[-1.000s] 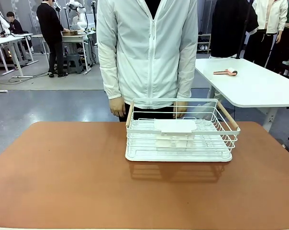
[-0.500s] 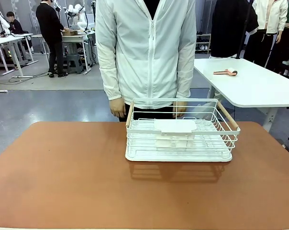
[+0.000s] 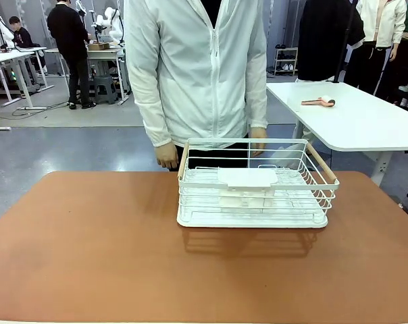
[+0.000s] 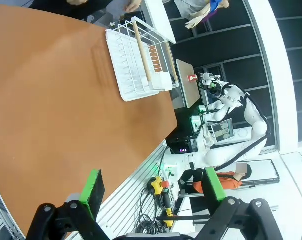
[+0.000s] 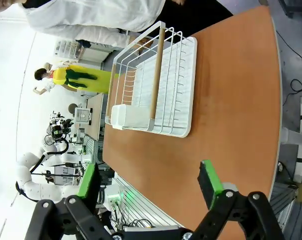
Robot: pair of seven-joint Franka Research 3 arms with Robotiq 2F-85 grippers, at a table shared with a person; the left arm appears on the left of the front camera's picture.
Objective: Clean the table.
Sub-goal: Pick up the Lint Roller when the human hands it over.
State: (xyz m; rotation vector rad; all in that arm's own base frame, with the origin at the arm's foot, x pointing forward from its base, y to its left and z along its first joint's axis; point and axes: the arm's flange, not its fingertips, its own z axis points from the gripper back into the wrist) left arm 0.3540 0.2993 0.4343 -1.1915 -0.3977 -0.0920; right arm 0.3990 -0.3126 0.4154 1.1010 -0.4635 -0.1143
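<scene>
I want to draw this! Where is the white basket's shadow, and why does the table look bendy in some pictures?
Front view: the rack casts a soft shadow toward the camera on the table, all sharp. Left wrist view: the wide lens curves the table's edge. Right wrist view: same bending, and the room behind glares white.

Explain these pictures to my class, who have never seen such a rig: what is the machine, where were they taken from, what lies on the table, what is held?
The machine is two robot arms, each ending in a two-finger gripper. One picture looks from between the arms across the table at a person standing opposite. The other two come from wrist cameras, so they look tilted: one shows the left gripper, one the right gripper. Both are open, holding nothing. On the table stands a white wire rack.
</scene>
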